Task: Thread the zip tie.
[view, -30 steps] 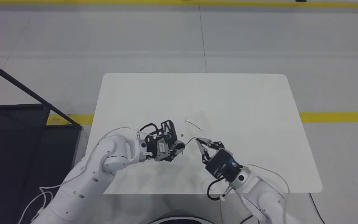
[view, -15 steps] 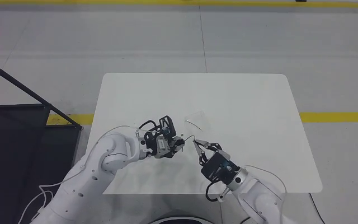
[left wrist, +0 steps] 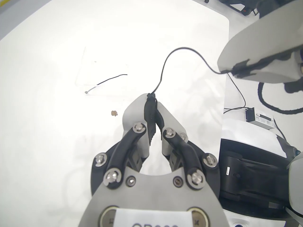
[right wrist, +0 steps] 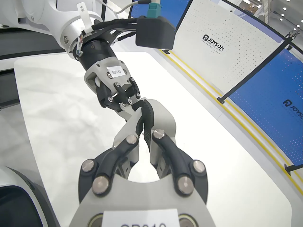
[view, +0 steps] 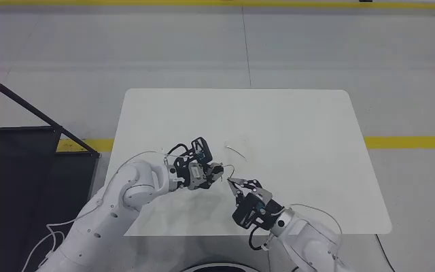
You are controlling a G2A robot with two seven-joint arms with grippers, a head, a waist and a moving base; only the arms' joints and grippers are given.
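A thin black zip tie [left wrist: 165, 62] arches in the air between my two grippers, high over the white table [view: 306, 136]. My left gripper [left wrist: 151, 100] is shut on its head end. The strap curves up and over to my right gripper [left wrist: 234, 70], which pinches the other end. In the top view the left gripper [view: 219, 173] and right gripper [view: 232, 183] stand close together near the table's front middle, with the zip tie [view: 229, 167] looping just behind them. The right gripper [right wrist: 144, 106] has its pads pressed together, tip to tip with the left one.
A second black zip tie [left wrist: 109, 79] lies flat on the table a little beyond the grippers, also seen from above as the second zip tie [view: 236, 147]. A small brown speck [left wrist: 114, 113] sits near it. The table's front edge is close behind the right arm.
My right gripper has moved left toward the left gripper, closing the gap between them. The left gripper has shifted slightly away from the front edge. The strap's loop has grown slacker.
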